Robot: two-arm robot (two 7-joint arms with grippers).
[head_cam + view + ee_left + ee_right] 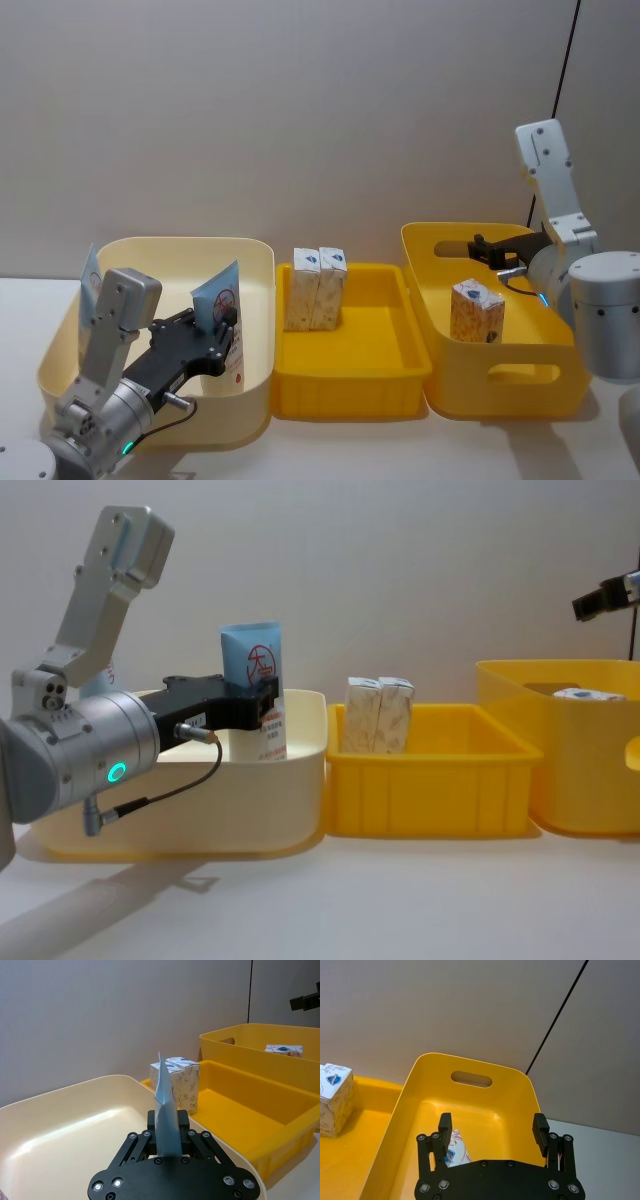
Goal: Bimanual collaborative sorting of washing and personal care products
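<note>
We are seeing a pale blue tube with a red circled mark standing upright, flat crimped end up and white lower end dipping inside the cream bin near its right wall, pinched by the left gripper. A second tube is leaning at that bin's far left wall. A pair of boxes, beige and speckled, is standing upright, touching side by side, in the tray's far left corner. A third box is standing upright in the right yellow bin.
</note>
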